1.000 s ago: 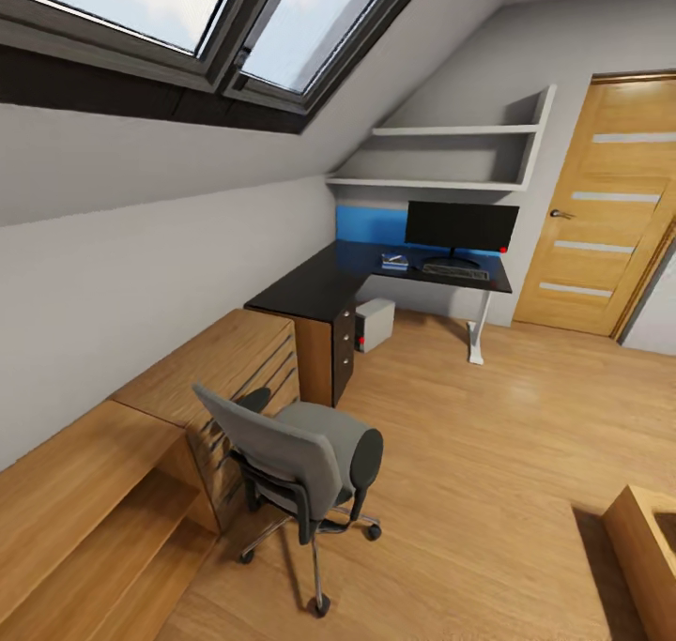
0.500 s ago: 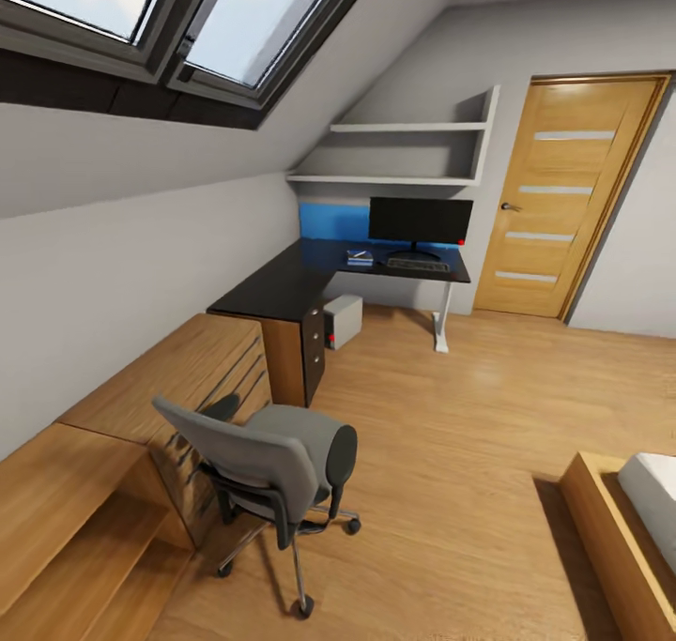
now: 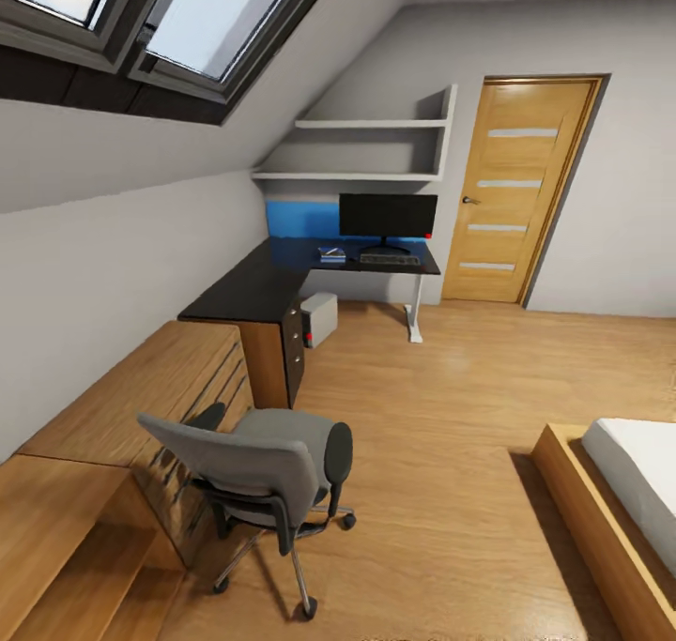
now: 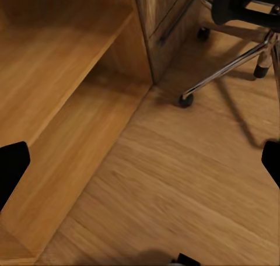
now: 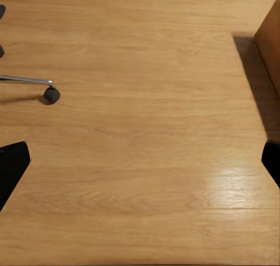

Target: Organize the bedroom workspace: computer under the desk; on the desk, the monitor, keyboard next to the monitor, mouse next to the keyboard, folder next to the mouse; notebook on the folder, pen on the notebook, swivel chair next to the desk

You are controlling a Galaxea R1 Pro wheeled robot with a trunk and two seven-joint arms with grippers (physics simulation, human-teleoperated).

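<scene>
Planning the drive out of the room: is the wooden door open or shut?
Shut. The wooden door sits flush in its frame in the head view, with no gap at either edge.

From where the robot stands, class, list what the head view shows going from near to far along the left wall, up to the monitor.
low wooden shelving → swivel chair → desk → computer under the desk → keyboard → monitor
</scene>
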